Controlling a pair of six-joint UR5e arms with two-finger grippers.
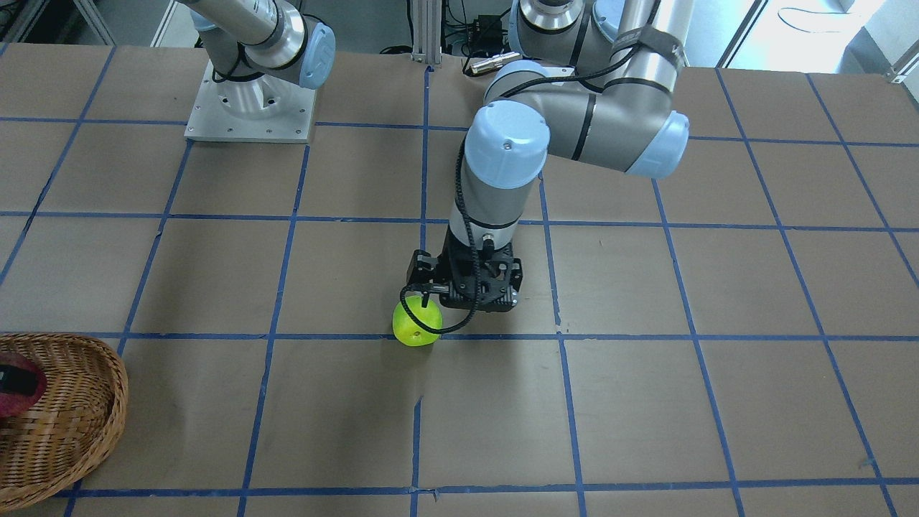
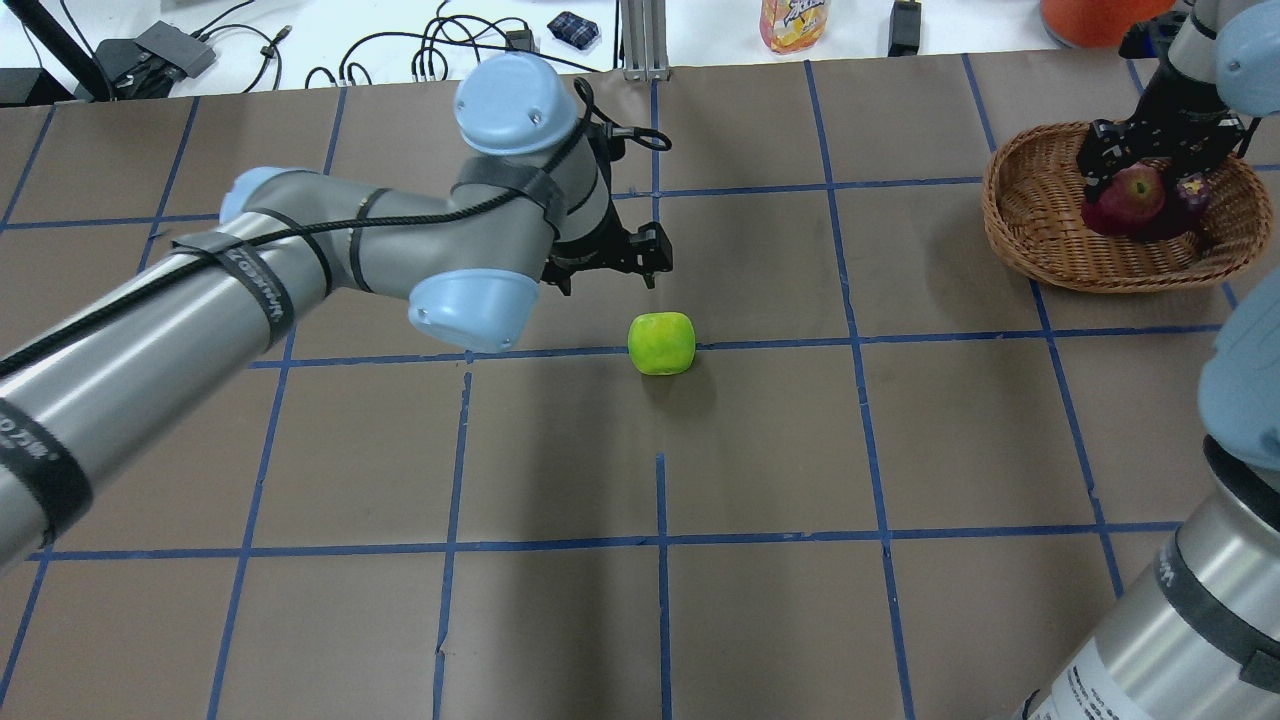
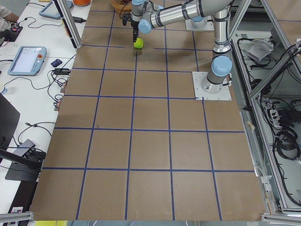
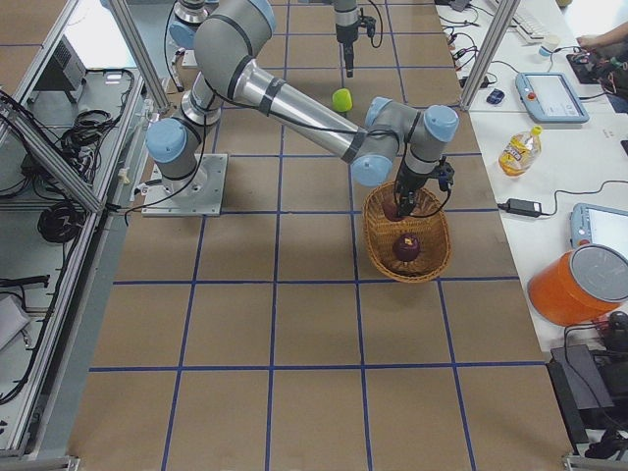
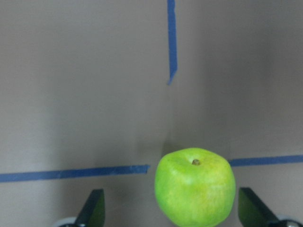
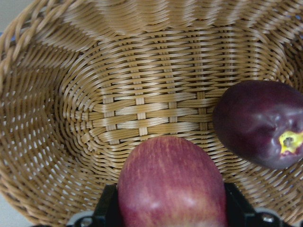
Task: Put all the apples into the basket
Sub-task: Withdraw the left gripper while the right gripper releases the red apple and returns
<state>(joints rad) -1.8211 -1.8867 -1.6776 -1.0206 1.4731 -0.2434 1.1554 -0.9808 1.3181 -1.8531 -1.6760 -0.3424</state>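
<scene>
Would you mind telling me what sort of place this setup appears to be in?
Probably a robotics lab: a table gridded with blue tape, a control tablet and loose cables on the side bench, aluminium framing around it.

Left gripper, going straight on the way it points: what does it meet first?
Likely the green apple, off-centre between the open fingers of the left gripper; depth is unclear, so they might straddle it and reach the table.

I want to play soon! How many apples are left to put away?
One done: the dark apple lies in the basket. The right pincer holds the red apple over the basket. Left to do: the green apple sits on the table, the open left pincer poised at it.
</scene>
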